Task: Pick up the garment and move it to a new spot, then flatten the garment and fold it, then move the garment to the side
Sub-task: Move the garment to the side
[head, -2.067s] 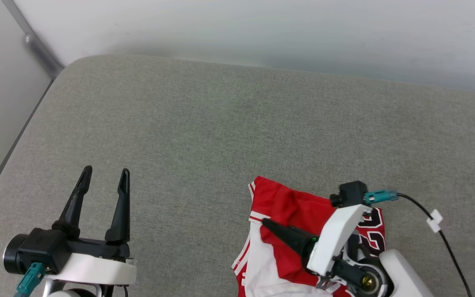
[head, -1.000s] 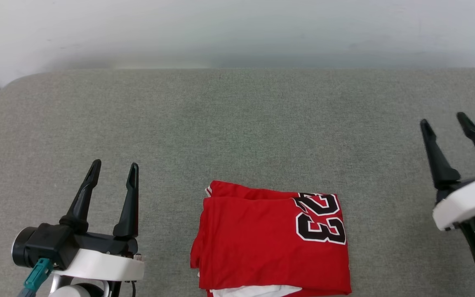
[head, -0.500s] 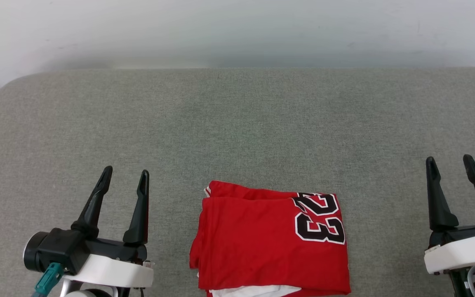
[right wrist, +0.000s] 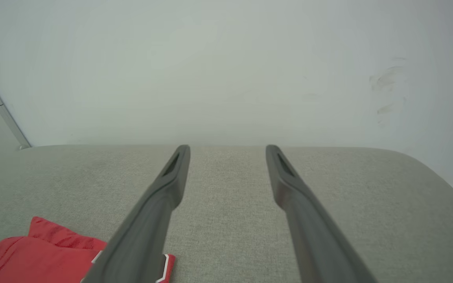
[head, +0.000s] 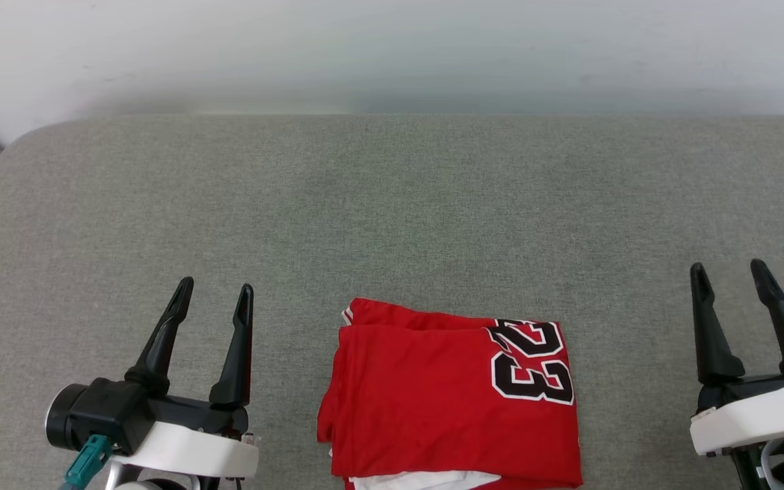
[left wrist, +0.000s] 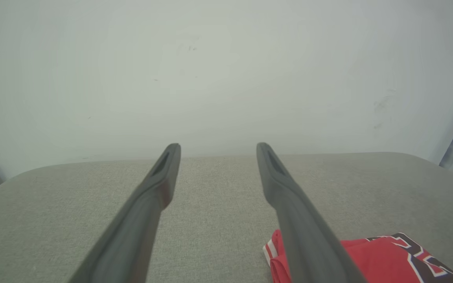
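At lower left, left gripper [head: 217,286]: fingers moderately parted, empty.
Right gripper [head: 728,267]: parted alike, holding nothing.
Garment [head: 433,401]: between the grippers, touching neither; a folded red rectangle, number print up.
Change: right gripper higher than earlier; garment unmoved from a second ago.
Cushion [head: 392,204]: grey weave, rounded corners.

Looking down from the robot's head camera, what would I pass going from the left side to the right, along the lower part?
left gripper, open → folded red garment → right gripper, open; all over the grey cushion.
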